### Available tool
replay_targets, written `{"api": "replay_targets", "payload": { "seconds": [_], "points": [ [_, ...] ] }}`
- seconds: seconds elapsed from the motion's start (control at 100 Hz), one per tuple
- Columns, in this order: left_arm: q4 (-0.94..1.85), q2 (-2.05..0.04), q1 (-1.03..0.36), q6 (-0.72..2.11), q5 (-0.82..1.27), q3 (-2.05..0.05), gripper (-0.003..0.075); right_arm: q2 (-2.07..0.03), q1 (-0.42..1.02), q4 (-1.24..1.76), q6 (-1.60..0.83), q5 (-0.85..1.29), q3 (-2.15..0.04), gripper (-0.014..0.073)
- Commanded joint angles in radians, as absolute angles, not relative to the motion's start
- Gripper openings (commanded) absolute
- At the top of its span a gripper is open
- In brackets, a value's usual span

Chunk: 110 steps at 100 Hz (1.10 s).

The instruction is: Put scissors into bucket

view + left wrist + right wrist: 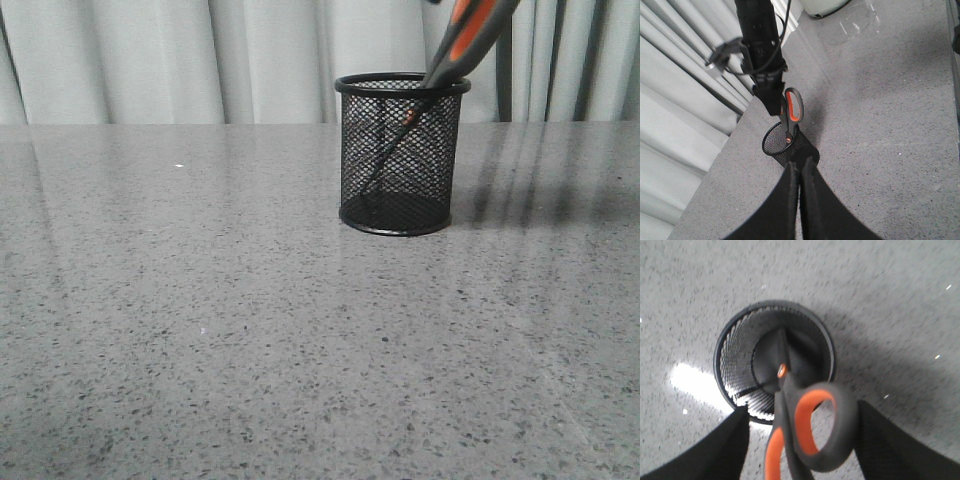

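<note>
The bucket is a black wire-mesh cup standing upright on the grey table, right of centre. The scissors stand in it blades down, tips near the base, leaning on the rim with the orange-lined handles up and to the right. In the right wrist view my right gripper is straight above the bucket, its fingers spread either side of the scissors handles, with a gap on one side. In the left wrist view my left gripper is shut and empty, well away from the bucket. The scissors show there below the right arm.
Pale curtains hang behind the table's far edge. A white rounded object stands on the table far from the bucket. The speckled grey tabletop stretches in front of and left of the bucket.
</note>
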<state>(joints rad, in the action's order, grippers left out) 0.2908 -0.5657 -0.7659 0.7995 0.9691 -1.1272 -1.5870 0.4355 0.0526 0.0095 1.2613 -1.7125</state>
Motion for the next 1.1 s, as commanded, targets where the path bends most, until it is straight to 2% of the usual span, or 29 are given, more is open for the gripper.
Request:
{"api": "replay_targets", "payload": {
  "seconds": [0.0,0.12,0.16,0.28,0.4,0.62,0.8,0.98,1.09],
  "points": [
    [0.319,-0.575,-0.769,0.777,0.8,-1.095,-0.0021,-1.542,0.43,0.017,0.0,1.306,-1.827,0.0437],
    [0.297,-0.575,-0.769,0.669,0.558,-0.998,-0.0021,-1.503,0.43,0.011,0.0,1.31,-1.958,0.0427],
    [0.29,-0.571,-0.769,0.636,0.455,-0.958,-0.0021,-1.476,0.43,0.011,0.0,1.306,-1.984,0.0392],
    [0.297,-0.555,-0.769,0.57,0.123,-0.827,-0.0021,-1.366,0.437,0.012,0.0,1.299,-1.97,0.0173],
    [0.335,-0.549,-0.769,0.57,-0.188,-0.684,-0.0021,-1.206,0.456,0.012,-0.027,1.239,-1.835,-0.007],
    [0.604,-0.549,-0.769,0.57,-0.533,-0.47,-0.0021,-0.788,0.467,-0.02,-0.102,0.854,-1.281,-0.0045],
    [0.691,-0.549,-0.769,0.57,-0.592,-0.351,-0.0021,-0.407,0.467,-0.138,-0.089,0.509,-0.791,-0.0045],
    [0.693,-0.549,-0.769,0.57,-0.59,-0.304,-0.0021,-0.136,0.467,-0.14,-0.089,0.217,-0.519,-0.0045],
    [0.693,-0.549,-0.769,0.57,-0.586,-0.3,-0.0021,-0.063,0.467,-0.14,-0.089,0.177,-0.473,-0.0045]
  ]
}}
